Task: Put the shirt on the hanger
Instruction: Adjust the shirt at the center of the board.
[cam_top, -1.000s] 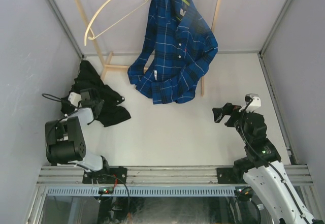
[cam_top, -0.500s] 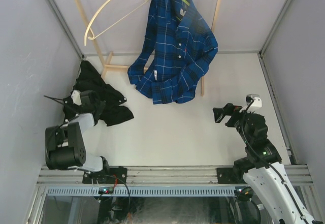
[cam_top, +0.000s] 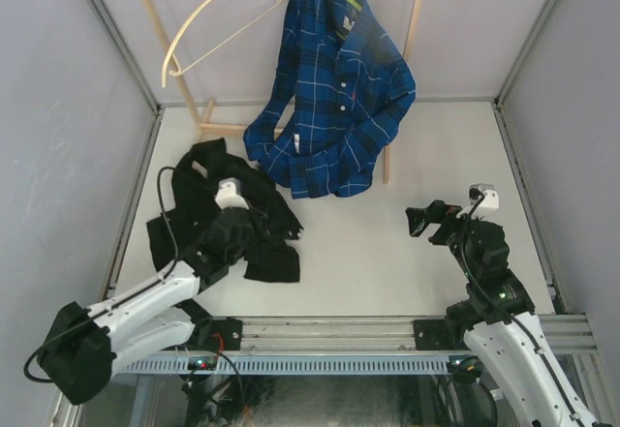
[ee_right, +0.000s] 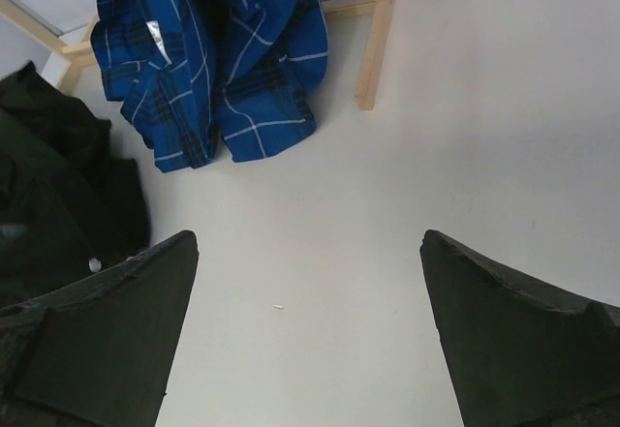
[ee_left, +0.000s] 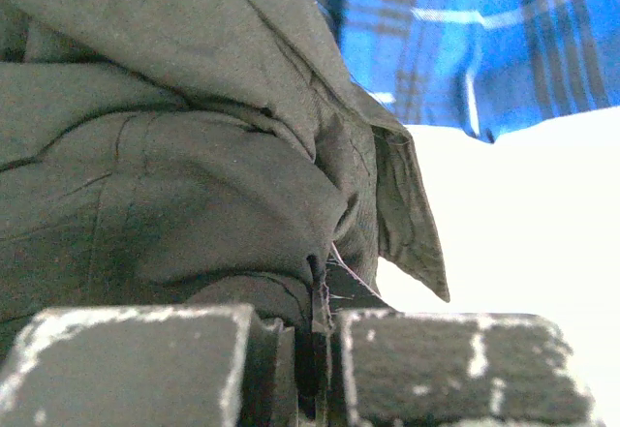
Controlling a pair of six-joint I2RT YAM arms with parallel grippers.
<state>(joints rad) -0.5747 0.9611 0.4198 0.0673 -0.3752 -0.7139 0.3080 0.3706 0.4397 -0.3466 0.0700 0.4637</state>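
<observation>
The black shirt point(cam_top: 199, 216) lies crumpled on the white table at left of centre. It also fills the left wrist view point(ee_left: 174, 156) and shows at the left edge of the right wrist view point(ee_right: 48, 195). My left gripper point(cam_top: 254, 216) is shut on a fold of the shirt, the jaws pinching cloth point(ee_left: 315, 350). The cream wooden hanger point(cam_top: 218, 20) hangs by its metal hook from the rack at the back left, bare. My right gripper point(cam_top: 422, 219) is open and empty over the table at the right point(ee_right: 305, 253).
A blue plaid shirt point(cam_top: 334, 88) hangs on its own hanger from the wooden rack point(cam_top: 407, 49) at the back centre; its hem reaches near the table. Grey walls close in left, right and back. The rack's leg point(ee_right: 373, 49) stands ahead of my right gripper.
My left arm has swung from the far left towards the centre, dragging the black shirt with it to the right. The right arm has barely moved.
</observation>
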